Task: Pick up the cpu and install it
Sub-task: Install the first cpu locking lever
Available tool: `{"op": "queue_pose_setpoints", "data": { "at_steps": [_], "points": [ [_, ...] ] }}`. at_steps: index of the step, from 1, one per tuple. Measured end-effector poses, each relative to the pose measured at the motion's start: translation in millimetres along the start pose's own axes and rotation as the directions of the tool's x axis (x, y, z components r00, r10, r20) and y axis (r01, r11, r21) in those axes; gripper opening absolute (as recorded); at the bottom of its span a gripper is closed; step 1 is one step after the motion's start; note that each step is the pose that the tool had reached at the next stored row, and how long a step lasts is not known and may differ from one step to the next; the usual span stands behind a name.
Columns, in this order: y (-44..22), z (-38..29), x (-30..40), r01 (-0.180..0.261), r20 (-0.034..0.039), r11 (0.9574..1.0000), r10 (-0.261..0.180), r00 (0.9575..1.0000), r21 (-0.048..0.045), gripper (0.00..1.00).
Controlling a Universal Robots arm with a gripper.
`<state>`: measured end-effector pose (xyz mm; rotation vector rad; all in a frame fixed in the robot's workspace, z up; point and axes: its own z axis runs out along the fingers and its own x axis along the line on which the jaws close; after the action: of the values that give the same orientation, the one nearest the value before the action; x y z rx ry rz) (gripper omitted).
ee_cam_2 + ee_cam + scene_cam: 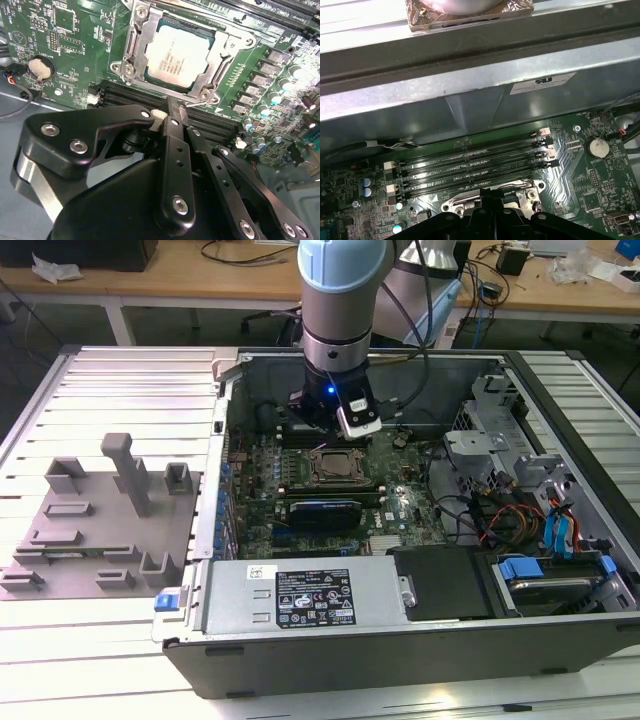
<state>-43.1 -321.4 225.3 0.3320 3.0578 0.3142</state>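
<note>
Cpu (172,57) sits in socket (333,466), exterior view centre; likely light, stiff, fragile, so take by edges. Gripper (175,110) pressed together, empty.

In the second wrist view the gripper (176,112) is blocking much of the memory slots (120,94) and the motherboard (65,45) behind it, and the picture's edge is clipping the socket frame (131,55). In the first wrist view its black body is covering most of that frame — and whatever is sitting inside — while in the exterior view the arm (340,300) is hiding the board's rear.
</note>
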Motion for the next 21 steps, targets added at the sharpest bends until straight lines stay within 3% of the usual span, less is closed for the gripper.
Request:
{"op": "queue_pose_setpoints", "data": {
  "at_steps": [4, 9, 21],
  "points": [
    [1.9, 1.3, 0.3, 0.021, -0.0039, 0.9998, -0.021, 0.9998, -0.0009, 0.11],
    [3.1, 3.6, -2.3, 0.079, -0.0159, 0.9969, -0.079, 0.9968, -0.0029, 0.11],
    [3.2, 9.4, -7.6, 0.082, -0.0168, 0.9966, -0.083, 0.9964, -0.0032, 0.11]
  ]
}}
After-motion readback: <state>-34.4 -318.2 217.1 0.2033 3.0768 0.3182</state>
